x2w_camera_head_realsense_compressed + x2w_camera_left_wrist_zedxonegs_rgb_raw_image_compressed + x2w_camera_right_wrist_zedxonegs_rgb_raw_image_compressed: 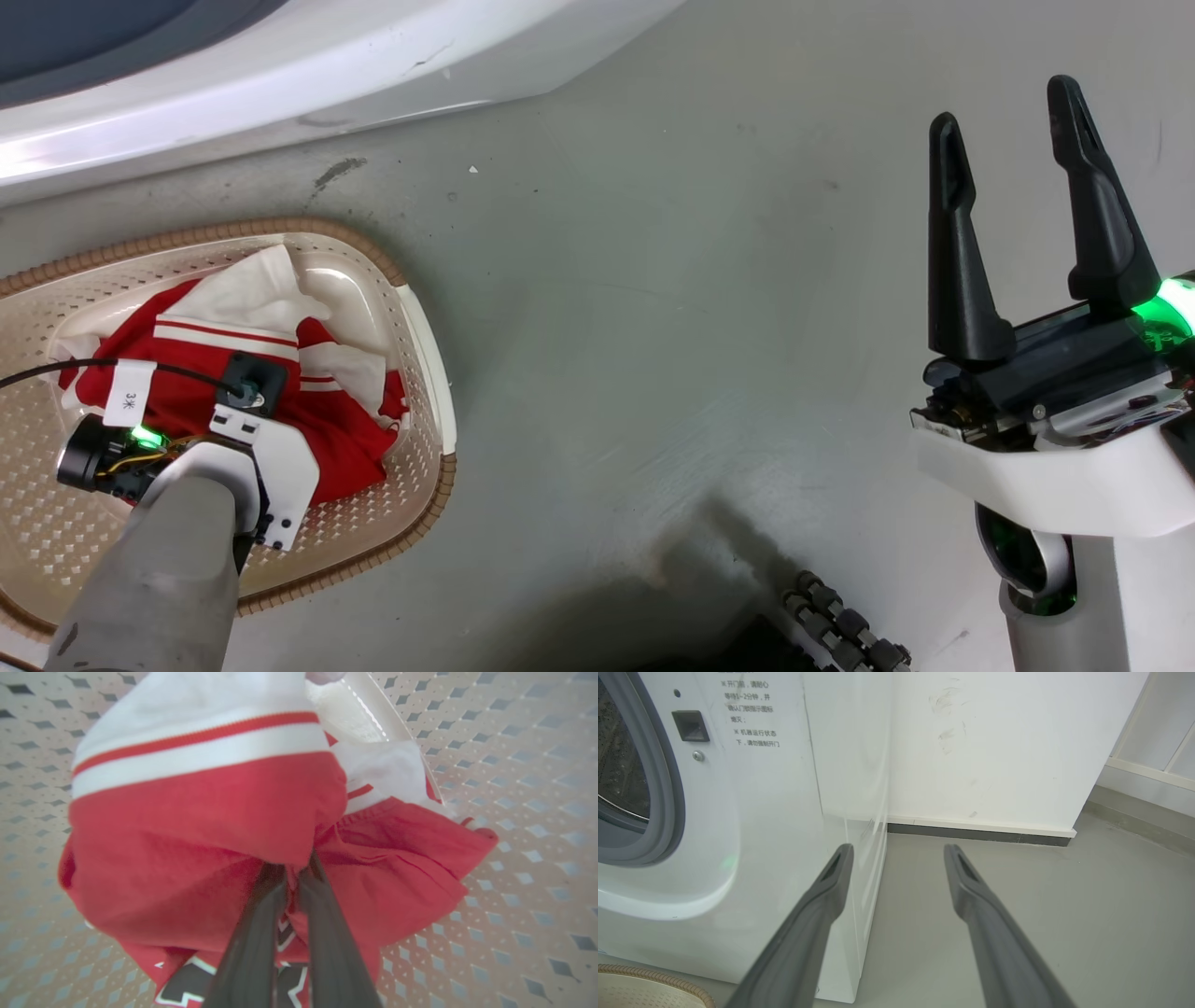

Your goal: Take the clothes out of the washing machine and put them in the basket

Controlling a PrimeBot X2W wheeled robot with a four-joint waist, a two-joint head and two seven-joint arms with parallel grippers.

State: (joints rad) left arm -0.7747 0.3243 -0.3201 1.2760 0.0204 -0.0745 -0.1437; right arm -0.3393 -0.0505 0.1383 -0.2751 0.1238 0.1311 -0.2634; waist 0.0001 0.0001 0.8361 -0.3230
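The red jersey (350, 453) lies bunched inside the cream basket (280, 225), which sits on the floor (653, 327) beside the washing machine (308, 70). Left gripper (292, 870) clenched on the jersey's red cloth. Right gripper (1005, 103) spread, holding nothing, over the floor.

"3米" on cable tag (128, 397); Chinese door notice (751, 718) on washing machine (784, 868)

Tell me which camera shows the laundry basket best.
The head view: it shows the basket from above, brown rim and perforated sides, with the clothes inside. The left wrist view gives a close look at its perforated surface behind the clothes; the right wrist view catches a corner of rim.
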